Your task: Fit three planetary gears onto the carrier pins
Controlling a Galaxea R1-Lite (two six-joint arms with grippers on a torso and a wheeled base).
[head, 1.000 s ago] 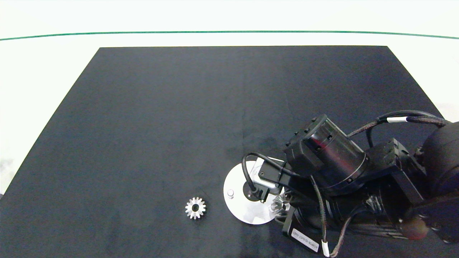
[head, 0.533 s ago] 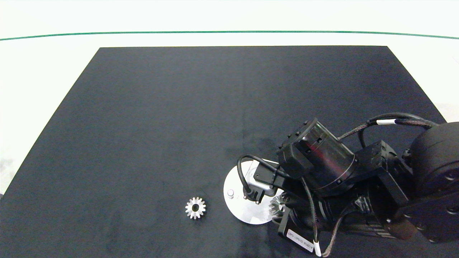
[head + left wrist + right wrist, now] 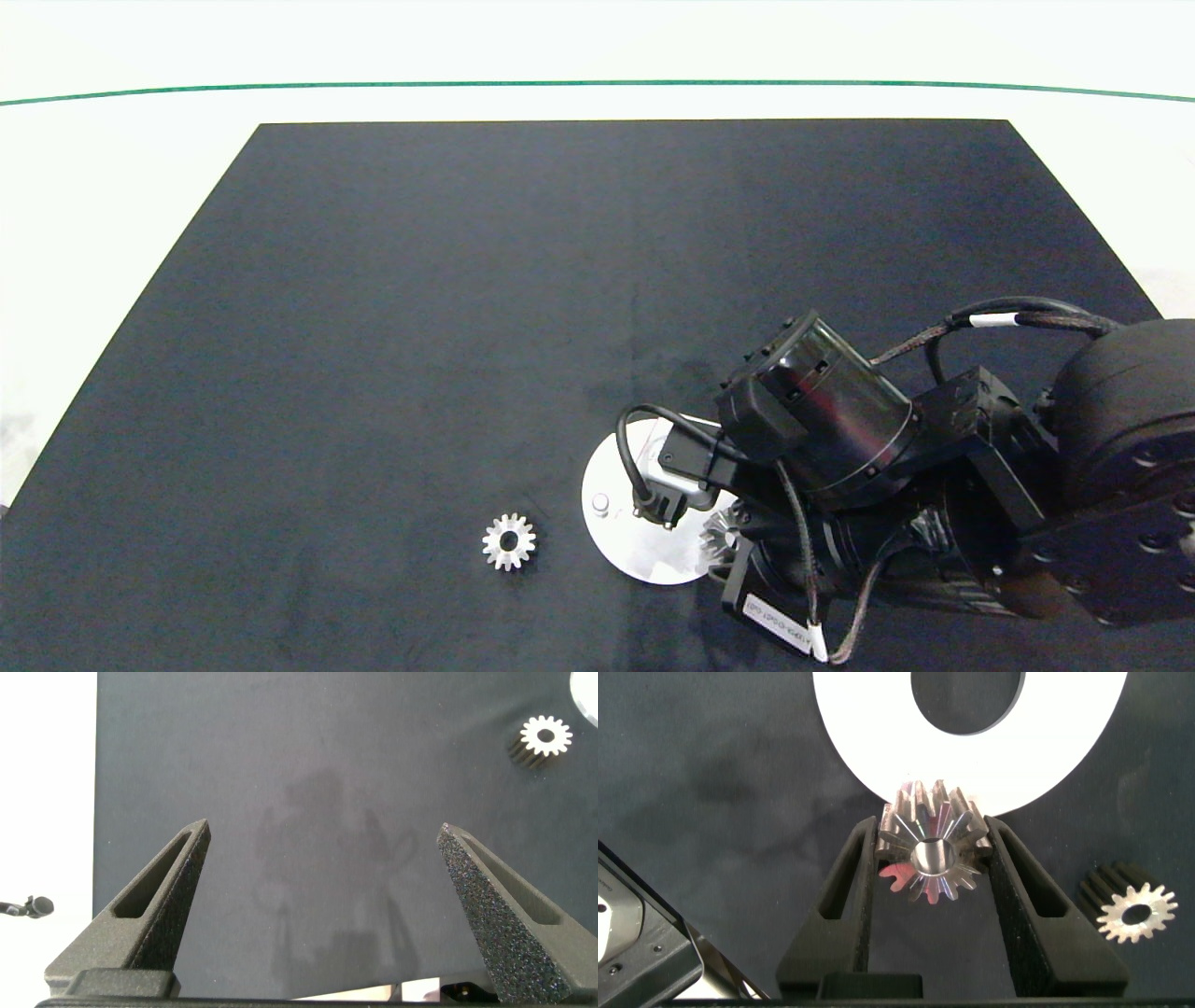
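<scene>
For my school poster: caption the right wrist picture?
Right gripper pinching a silver gear beside the white disc.

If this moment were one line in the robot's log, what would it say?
right end effector: shut on gear, at white disc edge | left end effector: open, idle over mat | loose gear: on mat

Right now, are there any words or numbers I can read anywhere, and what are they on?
White sticker on the right arm: it has a line of dark print, too small and blurred to read.
White bands on the arm's cable: no print shows.
Gears, white disc, black mat: no words, numbers or signs.
</scene>
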